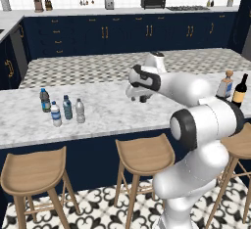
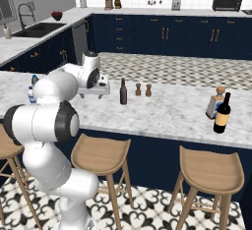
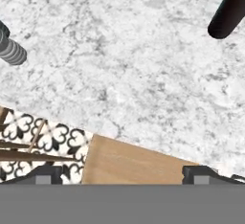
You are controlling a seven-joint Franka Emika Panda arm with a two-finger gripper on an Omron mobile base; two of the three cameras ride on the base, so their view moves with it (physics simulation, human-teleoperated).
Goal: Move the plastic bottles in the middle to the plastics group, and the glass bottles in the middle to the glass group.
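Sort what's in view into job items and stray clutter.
Job: plastic water bottles, brown glass bottle, square corked bottle, black wine bottle.
Lying about: brown shakers, stools, toaster oven.

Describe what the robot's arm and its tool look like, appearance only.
The arm is glossy white, built from rounded, bulbous segments, with dark grey to black bands at the joints. No cables or markings are visible. The tool ends in two small dark fingertips, blocky and squared, each with a lighter grey patch on its face.
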